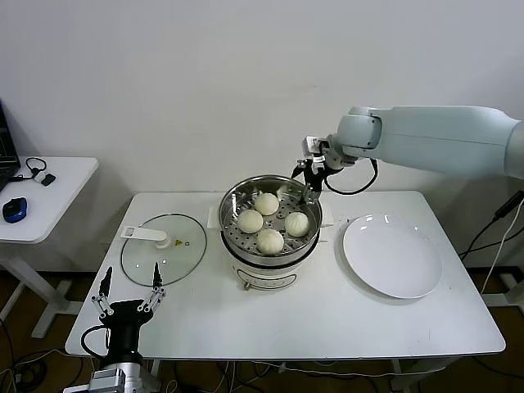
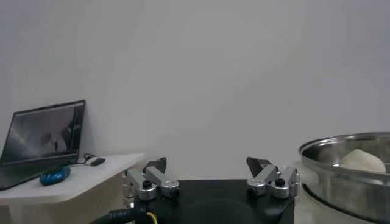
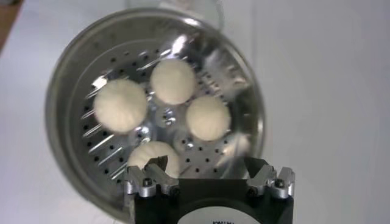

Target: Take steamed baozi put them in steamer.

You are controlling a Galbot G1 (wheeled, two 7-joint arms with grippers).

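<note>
A white table [image 1: 246, 327] holds the steamer [image 1: 270, 223]. It is a shiny round metal pot on a white base, and it sits near the middle of the table. Inside is a metal tray full of little holes. All four steamed baozi [image 1: 267, 203] lie on that tray. They are round, smooth and off-white. They sit close together in a ring, one at the back, one on each side and one at the front.

The right gripper [image 1: 312, 185] hangs just above the back right rim of the steamer. Its arm reaches in from the right side. Its jaws are spread wide and hold nothing. From the right wrist camera, the fingers [image 3: 149, 180] are apart over the pot, with the buns below them.

The left gripper [image 1: 129, 296] waits well above the front left edge of the table, well away from the pot. It points level toward the back wall, its jaws are spread, and they hold nothing too.

A round glass lid [image 1: 164, 249] with a white handle lies flat on the table, to the left of the steamer. A round white plate [image 1: 392, 255] lies to the right of the steamer. Nothing is on the plate.

A small white side table [image 1: 41, 201] stands off to the left. A blue mouse [image 1: 14, 209] rests on it.
</note>
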